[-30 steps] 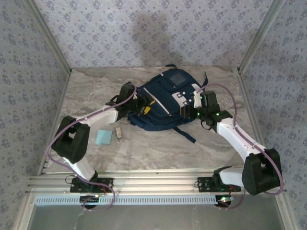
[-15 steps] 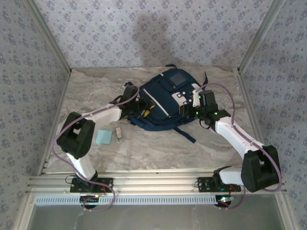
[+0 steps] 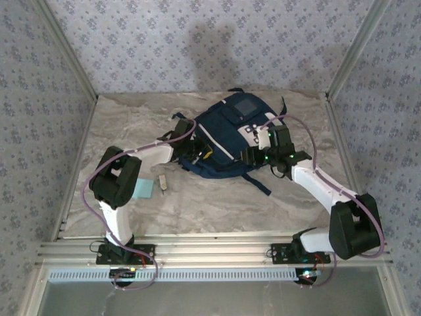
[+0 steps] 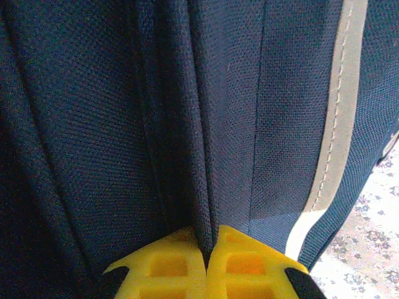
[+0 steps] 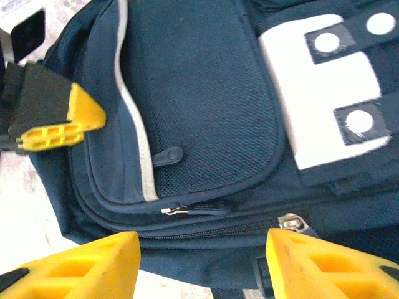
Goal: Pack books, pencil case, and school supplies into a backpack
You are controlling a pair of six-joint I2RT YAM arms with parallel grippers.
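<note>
The navy backpack (image 3: 227,135) lies flat on the middle of the marble-patterned table (image 3: 217,207), towards the back, with its grey square patch (image 3: 245,105) at the far end and a dark strap (image 3: 260,184) trailing off its near edge. The left gripper (image 4: 207,252) is at the backpack's left side, its yellow fingertips (image 4: 246,265) pressed together on a raised fold of navy fabric; a white stripe (image 4: 330,156) runs down the cloth just to the right of that fold. The right gripper (image 5: 199,265) hangs over the backpack's right side with its two yellow fingers (image 5: 324,261) well apart and nothing clamped between them. The backpack's zippered edge lies between them, with a metal zipper pull (image 5: 171,210) there. Above that sits a mesh pocket (image 5: 199,106), and beside the pocket are white patches (image 5: 318,99) carrying dark tabs with white dots. On the table to the left of the backpack, near but apart from it, lies a small beige block (image 3: 162,182). Just left of the block lies a flat light-blue pad (image 3: 142,189), partly covered by the left arm (image 3: 118,181).
</note>
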